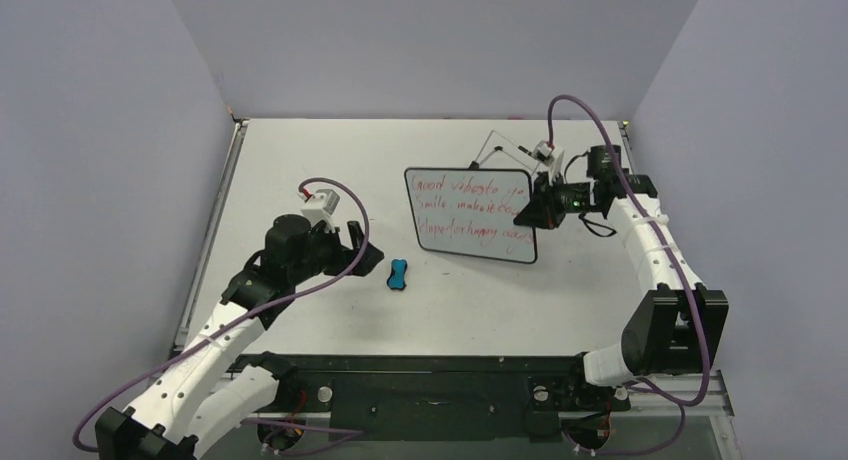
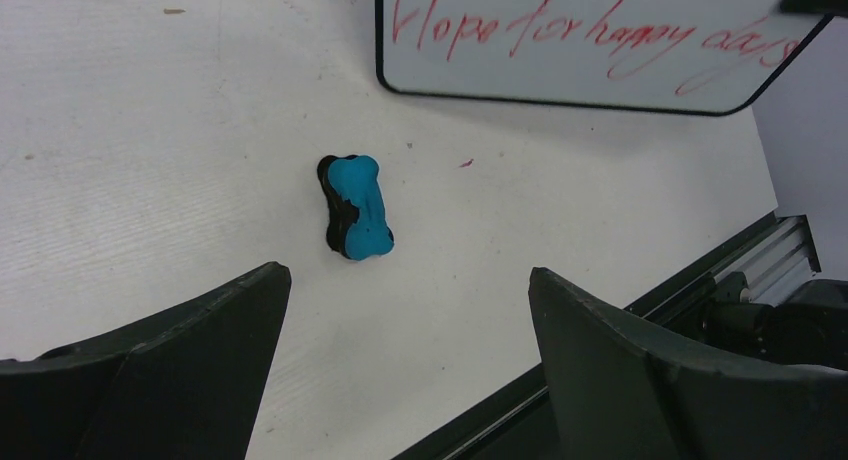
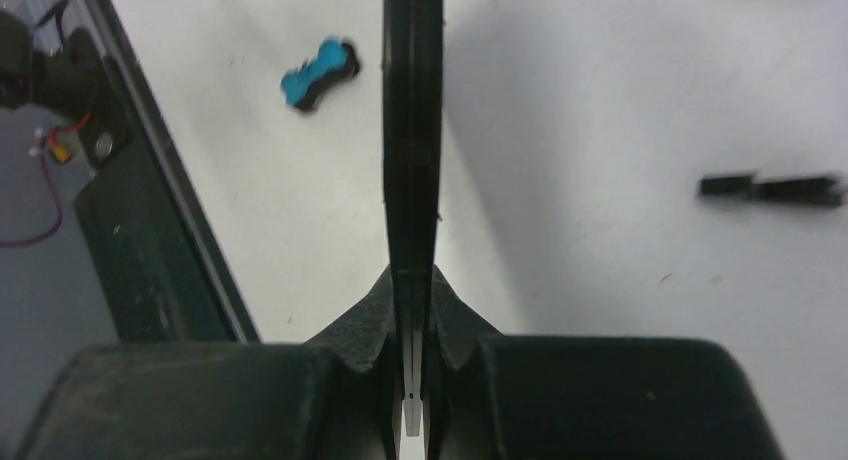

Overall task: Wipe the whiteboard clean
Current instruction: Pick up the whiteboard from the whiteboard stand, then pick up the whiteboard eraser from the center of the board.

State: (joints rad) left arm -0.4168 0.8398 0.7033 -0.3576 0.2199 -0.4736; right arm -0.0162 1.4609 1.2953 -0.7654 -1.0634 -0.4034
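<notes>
Red-lettered round-cornered whiteboard point(image 1: 468, 216), blue bone-shaped eraser point(image 1: 399, 274)

The left arm point(image 1: 205, 345) and right arm point(image 1: 648, 248) are made of white links, black joints and purple cables point(image 1: 364, 218). The left claw point(image 2: 405, 275) and right claw point(image 3: 412, 290) are moulded black.

Small rectangular whiteboard point(image 1: 470, 215), thin black rim, rounded corners: one.
Red handwritten lines point(image 1: 468, 191) on whiteboard: three.
Small blue bone-shaped eraser point(image 1: 399, 274): one.
Thin wire easel stand point(image 1: 497, 143): one.
White tabletop point(image 1: 300, 160): one.
White-and-black robot arms: two, left arm point(image 1: 210, 340), right arm point(image 1: 650, 250).
Purple cables: two, left cable point(image 1: 352, 225), right cable point(image 1: 575, 98).
</notes>
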